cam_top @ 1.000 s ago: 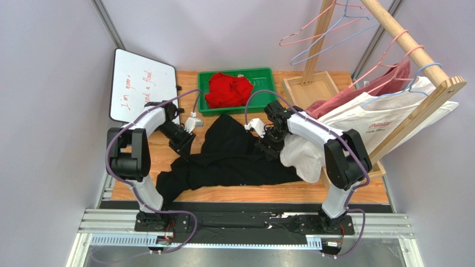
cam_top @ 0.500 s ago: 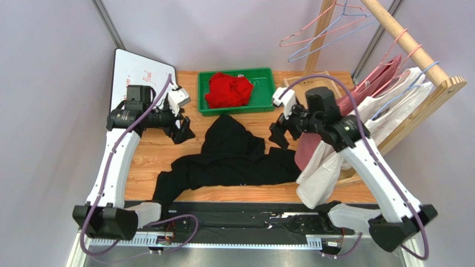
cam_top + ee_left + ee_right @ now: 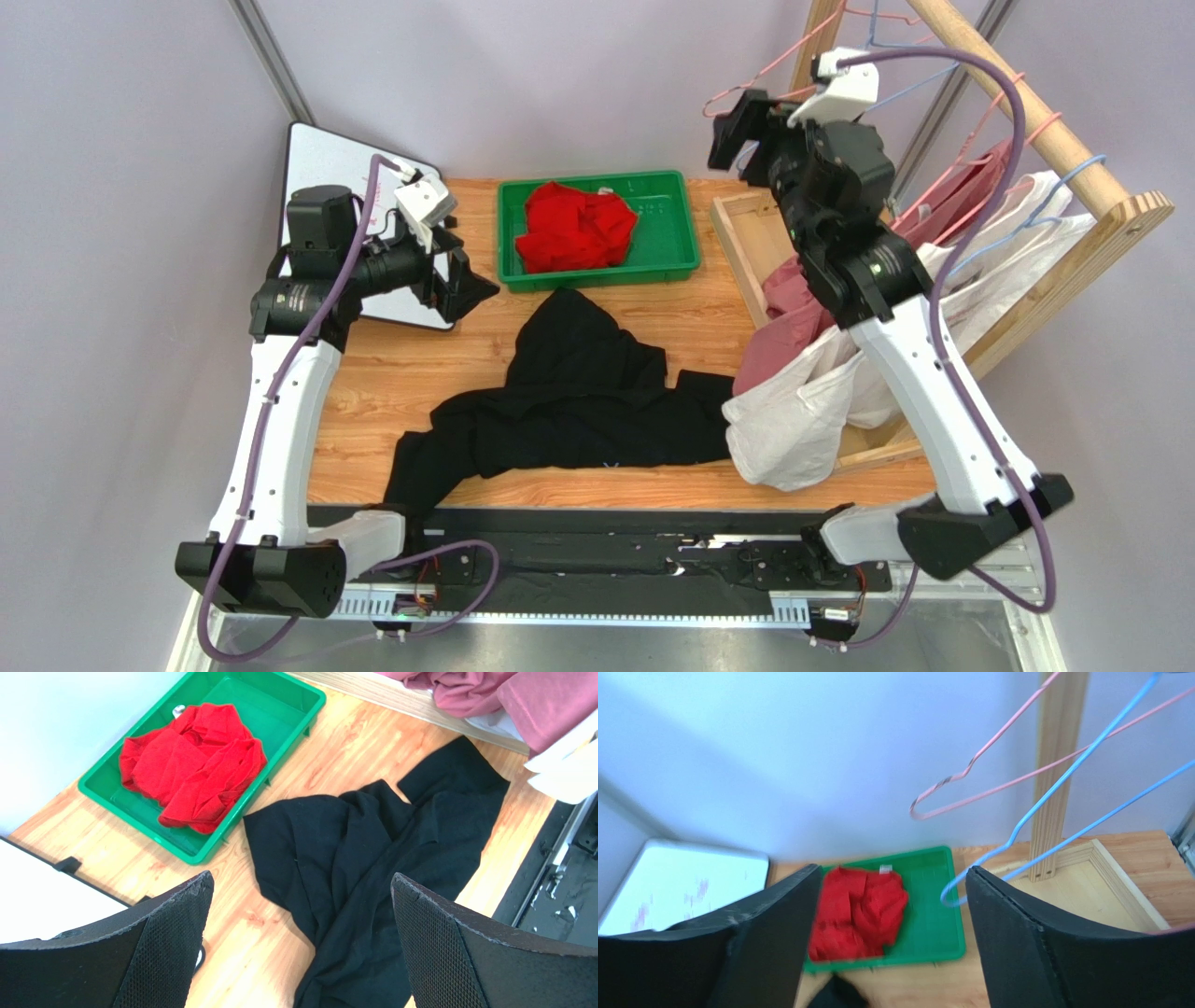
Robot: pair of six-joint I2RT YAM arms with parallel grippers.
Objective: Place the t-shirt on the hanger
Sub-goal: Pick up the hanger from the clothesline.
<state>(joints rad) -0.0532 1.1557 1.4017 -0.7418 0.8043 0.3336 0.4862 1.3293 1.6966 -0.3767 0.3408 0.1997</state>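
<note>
The black t-shirt point(image 3: 589, 392) is laid crumpled just beside the green tray point(image 3: 659, 224). The left pincer point(image 3: 470, 287) and right pincer point(image 3: 737, 133) are held wide, empty.

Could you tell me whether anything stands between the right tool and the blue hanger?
Nothing visible does. In the right wrist view the hanger shows in the gap of the open right tool, with only air before it. The pink hanger hangs just beside it, up and left.

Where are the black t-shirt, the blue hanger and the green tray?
black t-shirt point(image 3: 589, 399): top view, middle of the crumpled cloth.
blue hanger point(image 3: 1017, 836): right wrist view, the wire near its bend.
green tray point(image 3: 662, 231): top view, bare floor at its right end.
</note>
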